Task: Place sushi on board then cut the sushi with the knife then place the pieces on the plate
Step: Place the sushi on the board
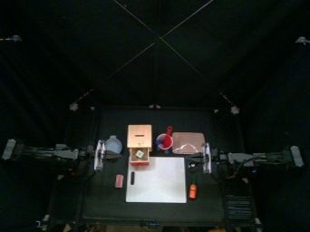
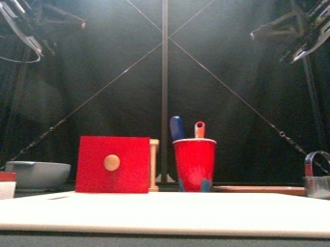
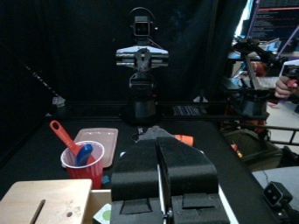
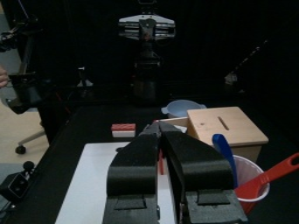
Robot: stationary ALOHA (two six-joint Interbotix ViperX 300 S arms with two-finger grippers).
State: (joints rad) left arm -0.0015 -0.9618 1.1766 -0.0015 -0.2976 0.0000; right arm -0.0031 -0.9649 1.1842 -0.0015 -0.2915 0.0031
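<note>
Held high at the table's left and right edges, the left gripper and right gripper have their jaws pressed together on nothing, out of the white board's way. What looks like the sushi roll sits uncut at the board's left edge. The knives stand ready in the red cup, just left of the pink tray

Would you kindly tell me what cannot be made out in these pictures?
Front view: the cutter is cut off by the right edge.
Front view: the red cup hides the lower end of the blue knife.
Top view: the small thing before the wooden box is too small to identify.
</note>
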